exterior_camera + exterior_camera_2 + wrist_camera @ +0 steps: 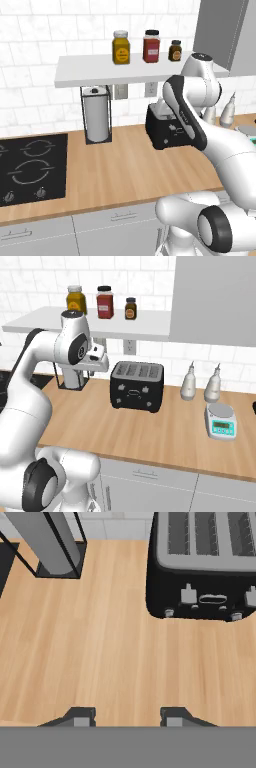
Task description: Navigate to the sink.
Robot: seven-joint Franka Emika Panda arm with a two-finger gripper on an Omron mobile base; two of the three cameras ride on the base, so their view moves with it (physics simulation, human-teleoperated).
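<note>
The tool (125,716) hangs over bare wooden table (115,662), its two fingertips (80,716) standing well apart with nothing between them. Ahead of it sit a black toaster (200,567) and a paper towel roll (47,542) in a wire holder. The left base view has the black cooktop (30,167) at the far left. The sink cannot be placed relative to the tool, nor its long axis told; it probably lies off-frame
</note>
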